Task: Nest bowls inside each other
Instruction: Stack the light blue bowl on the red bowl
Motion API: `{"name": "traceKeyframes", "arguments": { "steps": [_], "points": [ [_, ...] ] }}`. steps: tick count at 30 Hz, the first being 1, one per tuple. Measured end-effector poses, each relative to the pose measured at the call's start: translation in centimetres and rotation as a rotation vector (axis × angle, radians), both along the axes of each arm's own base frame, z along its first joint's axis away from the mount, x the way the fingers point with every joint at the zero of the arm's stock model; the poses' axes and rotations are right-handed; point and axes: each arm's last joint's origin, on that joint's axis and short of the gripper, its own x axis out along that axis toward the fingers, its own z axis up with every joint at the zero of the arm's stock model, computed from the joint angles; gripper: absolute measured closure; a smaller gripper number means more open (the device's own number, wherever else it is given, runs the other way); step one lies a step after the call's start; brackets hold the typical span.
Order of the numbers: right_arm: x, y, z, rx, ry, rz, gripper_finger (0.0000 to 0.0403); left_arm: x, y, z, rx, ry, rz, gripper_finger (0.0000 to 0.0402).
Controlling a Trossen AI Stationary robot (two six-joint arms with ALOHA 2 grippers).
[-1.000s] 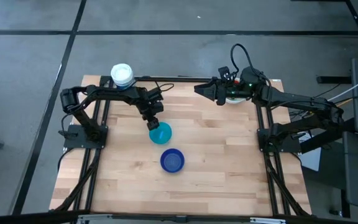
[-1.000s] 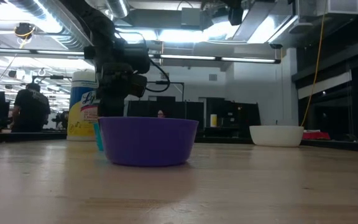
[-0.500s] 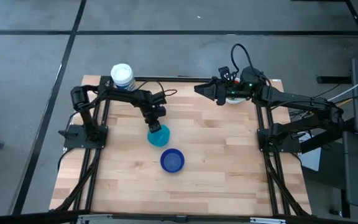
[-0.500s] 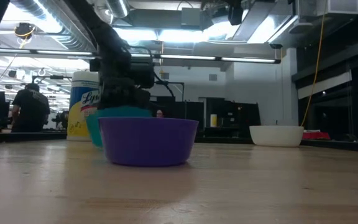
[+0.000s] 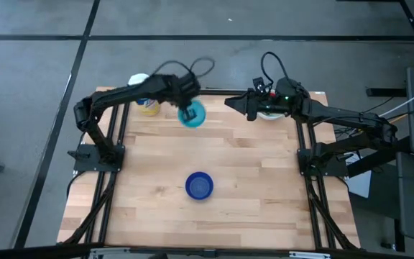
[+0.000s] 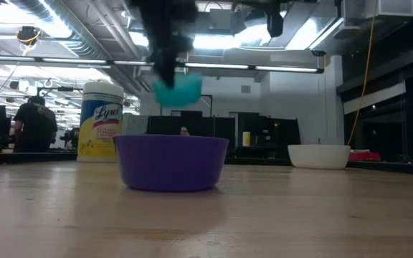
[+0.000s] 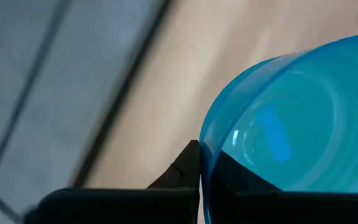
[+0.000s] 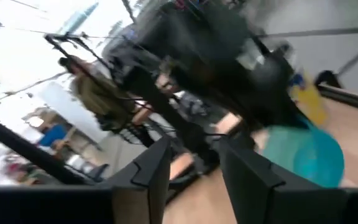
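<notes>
A: Nearest the low camera, what sits on the table (image 5: 264, 187)?

B: The dark blue bowl (image 5: 199, 185), upright on the wood, untouched and well apart from both arms.

A: And the left gripper (image 5: 188, 113)?

B: Clamped on the rim of the teal bowl (image 5: 193, 115); in the left wrist view the fingers (image 7: 185, 171) pinch the wall. The bowl hangs in the air, above the blue one in the low view, near the table's far edge. The left arm reaches out over the jar (image 6: 100, 120).

A: The right gripper (image 5: 237, 103)?

B: It points toward the teal bowl, fingers (image 8: 148, 165) parted with nothing between them. The white bowl (image 6: 319, 155) rests at the far right corner, beneath that arm.
</notes>
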Motion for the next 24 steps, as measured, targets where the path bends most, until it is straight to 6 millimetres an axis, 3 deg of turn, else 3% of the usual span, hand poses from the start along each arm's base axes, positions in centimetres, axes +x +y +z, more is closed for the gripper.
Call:
{"name": "traceKeyframes", "arguments": {
  "steps": [6, 10, 17, 24],
  "points": [
    [-0.2, -0.4, -1.1, -0.048, 0.120, -0.162, 0.0234, 0.0, 0.3, 8.9, 0.237, -0.208, 0.038, 0.0399],
    [-0.1, -0.7, -1.1, -0.084, 0.133, -0.237, 0.0228, -0.7, -0.1, 12.5, 0.389, -0.223, 0.069, 0.0399],
    [2.0, -1.5, 0.8, -0.168, 0.148, -0.272, 0.0235, 0.2, 0.2, 11.8, 0.442, -0.117, 0.078, 0.0399],
    [5.4, -2.6, 1.5, -0.220, 0.324, -0.289, 0.0233, 2.2, -1.2, 10.7, 0.455, -0.088, 0.020, 0.0399]
  ]
}}
